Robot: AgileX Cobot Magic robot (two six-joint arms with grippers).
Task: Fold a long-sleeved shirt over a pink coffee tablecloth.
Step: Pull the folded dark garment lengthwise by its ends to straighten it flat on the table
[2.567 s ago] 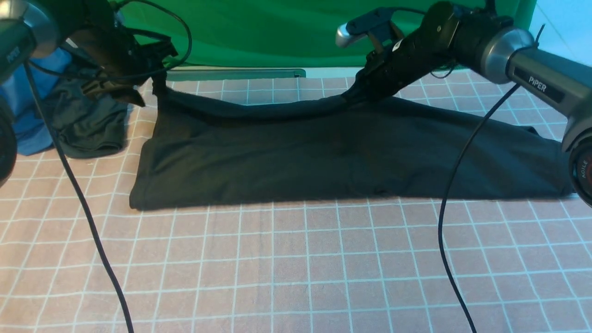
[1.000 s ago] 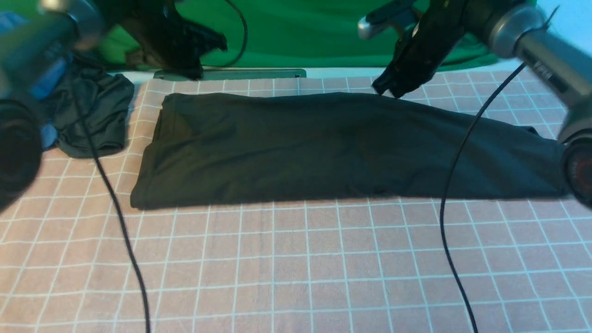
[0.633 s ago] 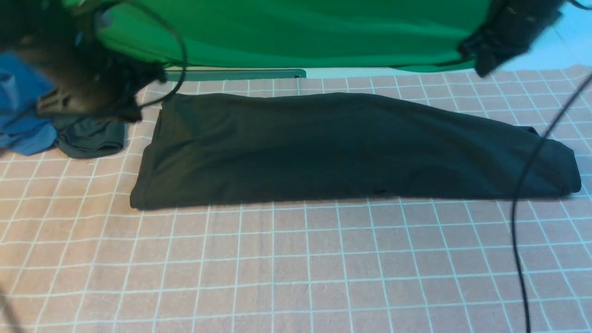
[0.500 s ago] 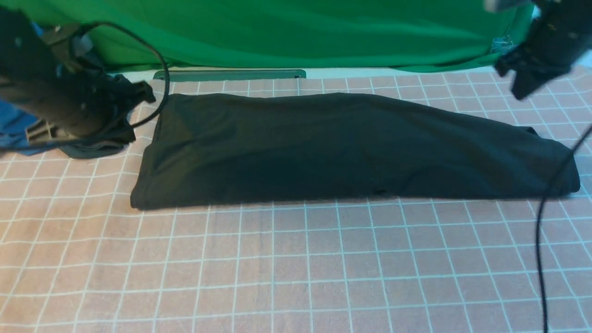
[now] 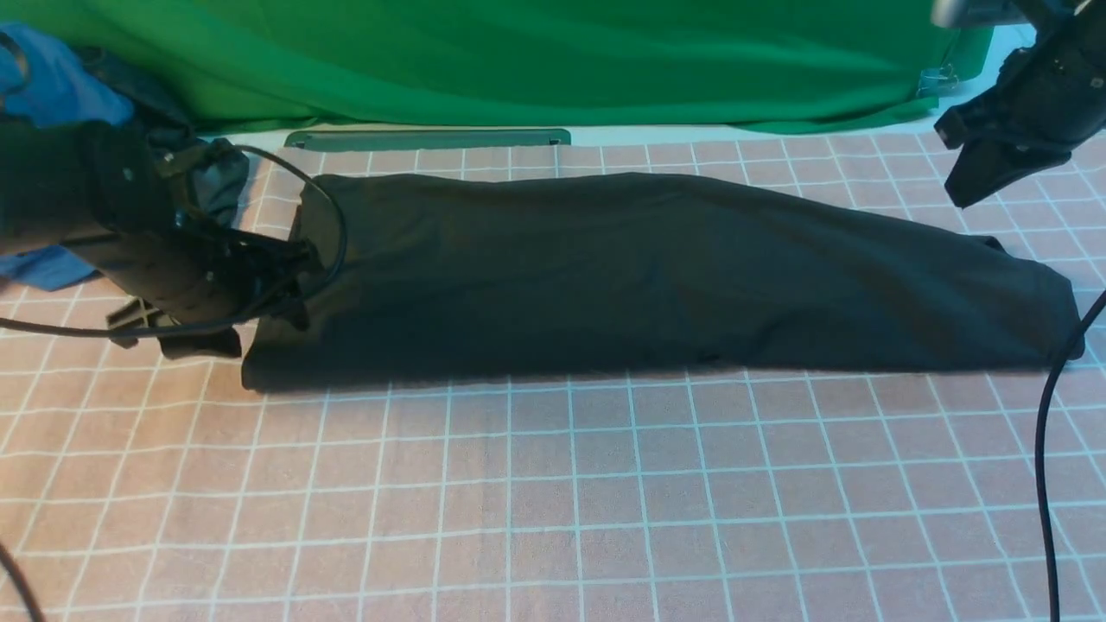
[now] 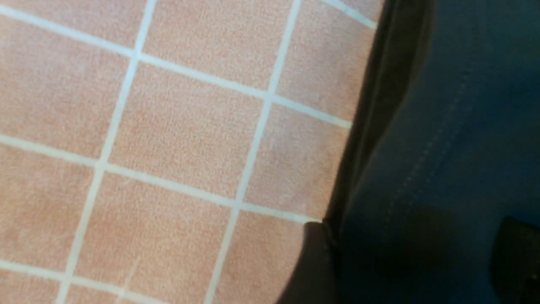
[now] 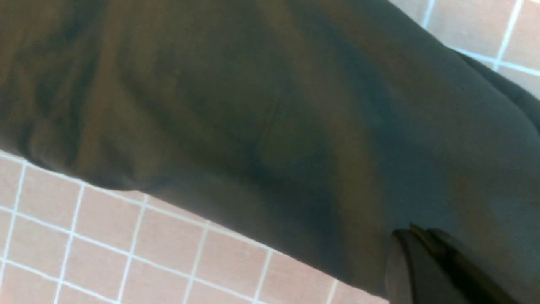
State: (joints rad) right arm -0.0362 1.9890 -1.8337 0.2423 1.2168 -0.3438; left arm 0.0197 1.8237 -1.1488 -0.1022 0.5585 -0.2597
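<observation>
black jersey makes up the long-sleeved shirt, which lies flat on the pink coffee tablecloth, folded into one long band. its long axis runs from the robot's left to its right across the far half of the worktop, and no chest print shows on the upper face. the band is broad at its left end and narrower at its right end. the left fingers sit at the left short end, low against the cloth and pointing mostly down at it. the left wrist view shows them standing apart, one at the stitched hem's edge and one further in over the fabric, with the hem lying between them and nothing pinched yet. the right fingers are pressed together on nothing. they hang raised beyond the far right corner, so the shirt lies below them, toward the robot and to its left. the next fold probably carries one short end along the long axis toward the other. for that, the left arm is much the better placed: its fingers only need to close on the hem. the right arm would first have to drop to the right end and open.
</observation>
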